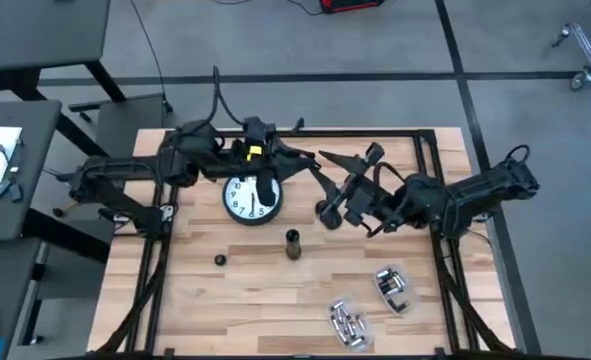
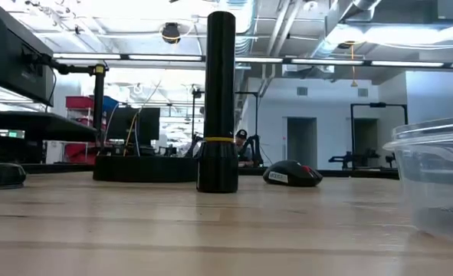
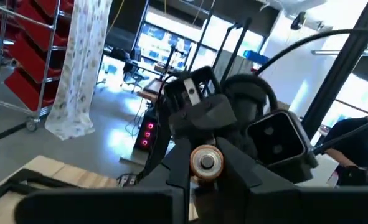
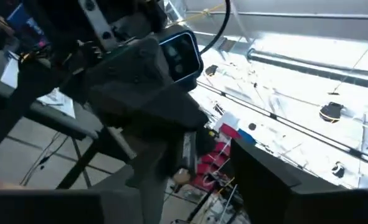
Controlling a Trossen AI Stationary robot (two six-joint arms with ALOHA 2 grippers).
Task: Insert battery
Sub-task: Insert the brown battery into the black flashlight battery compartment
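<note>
Both arms met above the counter's upper middle

We saw the left gripper (image 3: pixel 202 180) clamped on a battery (image 3: pixel 207 161), facing the right gripper (image 1: pixel 327 190), whose opening we could not tell. The flashlight body (image 1: pixel 292 243) stood upright mid-frame on the wooden counter (image 1: pixel 275 300), open boards around it; clock (image 1: pixel 250 196) above, containers (image 1: pixel 393 286) lower right.

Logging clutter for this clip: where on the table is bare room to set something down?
Bare wood: the strip left of the small cap, and between the flashlight body and the clear containers. Crowded: around the clock, where left gripper and right gripper meet.
</note>
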